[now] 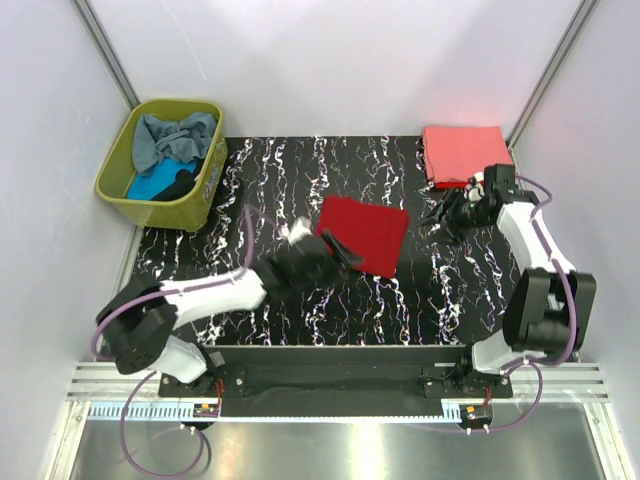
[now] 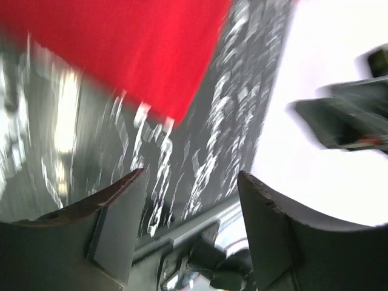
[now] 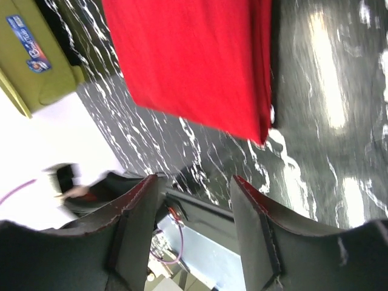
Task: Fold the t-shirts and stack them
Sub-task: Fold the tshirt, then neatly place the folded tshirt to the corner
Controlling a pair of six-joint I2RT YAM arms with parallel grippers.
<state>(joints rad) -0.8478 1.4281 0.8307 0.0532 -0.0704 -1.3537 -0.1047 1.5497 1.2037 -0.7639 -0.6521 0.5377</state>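
A dark red t-shirt lies folded in a rectangle at the middle of the table. A coral-pink t-shirt lies folded at the back right. My left gripper is at the red shirt's near left edge, open and empty. In the left wrist view the red cloth is blurred beyond the fingertips. My right gripper hovers just right of the red shirt, below the pink one, open and empty. In the right wrist view the red shirt lies ahead of the fingers.
An olive-green basket stands at the back left, also in the right wrist view. It holds a grey-blue shirt, a turquoise one and a black one. White walls enclose the black marbled table.
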